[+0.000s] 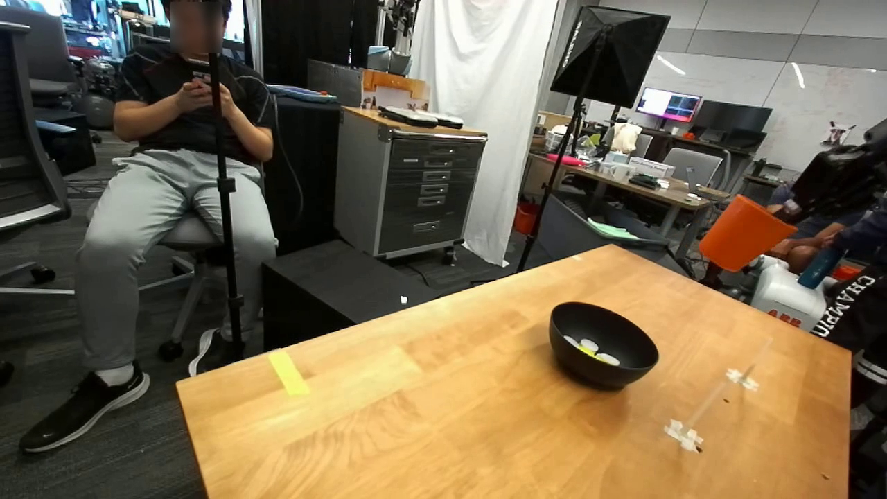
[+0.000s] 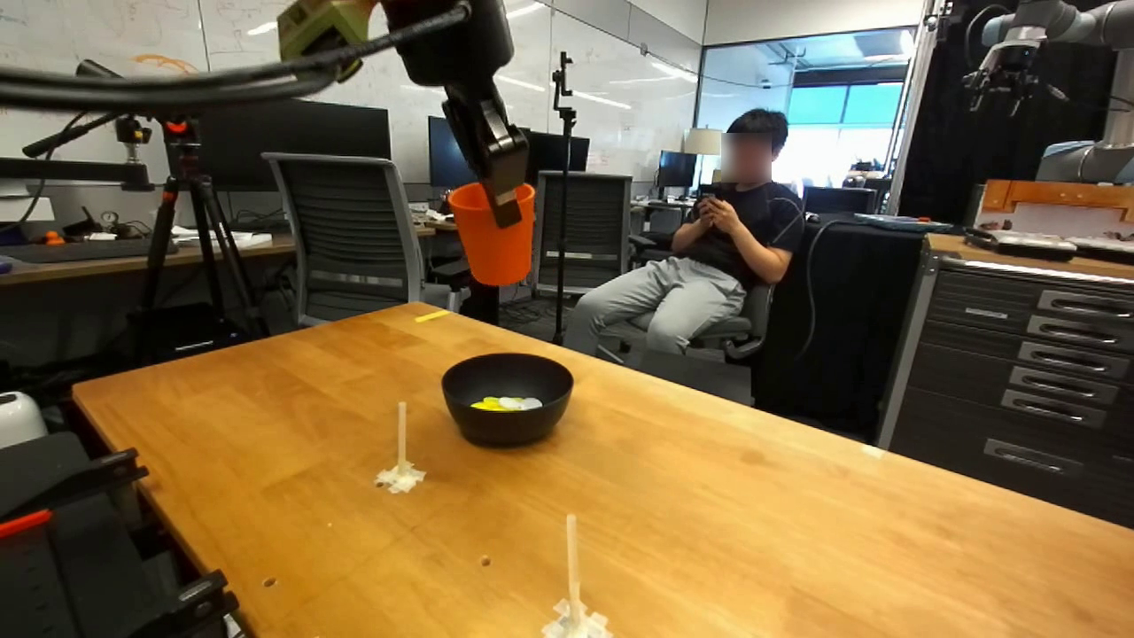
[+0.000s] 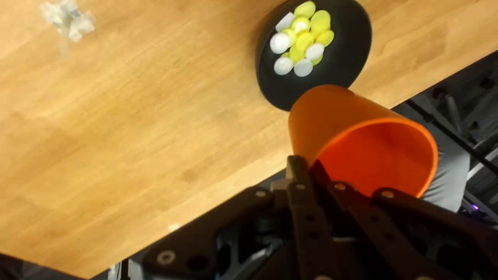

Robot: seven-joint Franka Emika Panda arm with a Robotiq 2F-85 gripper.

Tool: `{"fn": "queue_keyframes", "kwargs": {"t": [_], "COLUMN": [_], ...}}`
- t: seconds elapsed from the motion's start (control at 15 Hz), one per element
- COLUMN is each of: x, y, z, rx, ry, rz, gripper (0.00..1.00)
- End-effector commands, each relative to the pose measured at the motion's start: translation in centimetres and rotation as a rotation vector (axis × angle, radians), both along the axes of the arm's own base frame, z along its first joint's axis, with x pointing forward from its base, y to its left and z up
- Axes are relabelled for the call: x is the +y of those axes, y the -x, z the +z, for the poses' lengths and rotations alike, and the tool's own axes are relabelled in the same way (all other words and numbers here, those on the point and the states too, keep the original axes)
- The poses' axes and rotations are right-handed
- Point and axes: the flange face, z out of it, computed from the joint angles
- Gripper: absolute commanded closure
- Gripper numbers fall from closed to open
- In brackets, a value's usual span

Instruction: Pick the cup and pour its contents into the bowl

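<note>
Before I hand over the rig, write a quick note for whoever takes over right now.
Gripper: shut on the wall of the orange cup.
Cup: held in the air, tilted, mouth higher than base. No white and yellow discs show inside it, though its bottom can't be made out.
Bowl: upright on the table, with the discs in it.
Done: cup picked up; the pour looks finished.
Left: probably just check the cup's bottom, then set it down; the task names no spot.
</note>
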Motion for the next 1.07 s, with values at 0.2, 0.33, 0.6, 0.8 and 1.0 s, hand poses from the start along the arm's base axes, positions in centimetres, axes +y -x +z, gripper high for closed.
{"fn": "queue_keyframes", "kwargs": {"t": [0.2, 0.33, 0.6, 0.8, 1.0], "x": [-4.5, -5.9, -8.6, -10.3, -11.5], "y": [0.4, 1.1, 2.0, 2.2, 1.7], "z": [8.2, 10.3, 11.4, 10.9, 9.5], "rx": [0.171, 0.232, 0.334, 0.395, 0.433], "ry": [-0.265, -0.285, -0.246, -0.204, -0.166], "rz": [-0.078, -0.123, -0.227, -0.293, -0.331], "gripper": [0.99, 0.99, 0.99, 0.99, 0.99]}}
